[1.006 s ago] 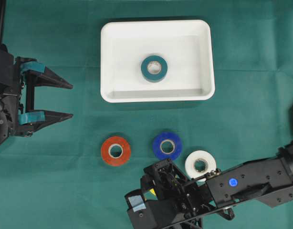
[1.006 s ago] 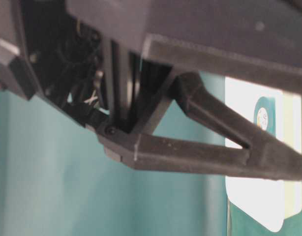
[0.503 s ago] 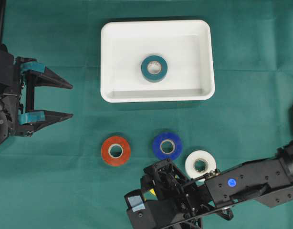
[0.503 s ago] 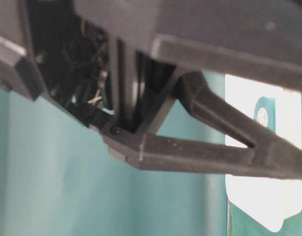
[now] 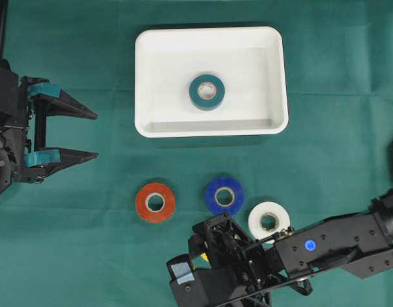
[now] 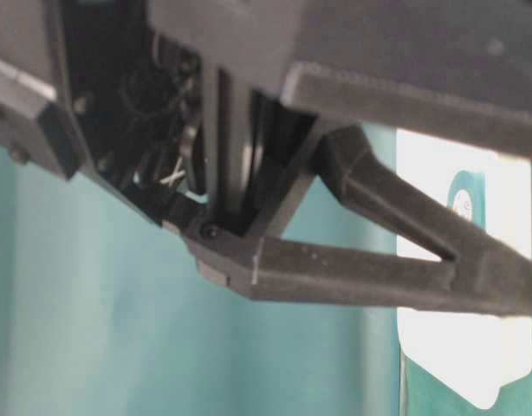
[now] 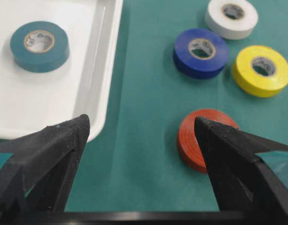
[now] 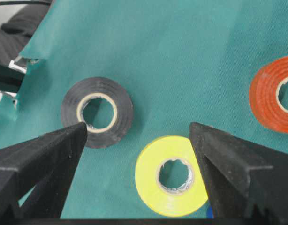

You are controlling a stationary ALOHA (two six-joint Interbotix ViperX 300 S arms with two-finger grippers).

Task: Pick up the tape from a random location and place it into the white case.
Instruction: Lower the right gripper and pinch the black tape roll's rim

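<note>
Hovering over the yellow roll [image 8: 171,175], your right gripper [image 8: 138,136] has its jaws spread wide and empty. A black roll [image 8: 97,111] lies just beside the yellow one, so a descent slightly off-centre could land a finger on it or nudge both. The white case [image 5: 145,77] sits well apart, already holding a teal roll [image 5: 207,91]; dropping on top of it could leave the new roll tilted. Your left gripper [image 7: 139,124] is parked open, holding nothing.

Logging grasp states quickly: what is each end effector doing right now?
Left end effector: open, holding nothing.
Right end effector: open, empty, above the yellow tape.
</note>
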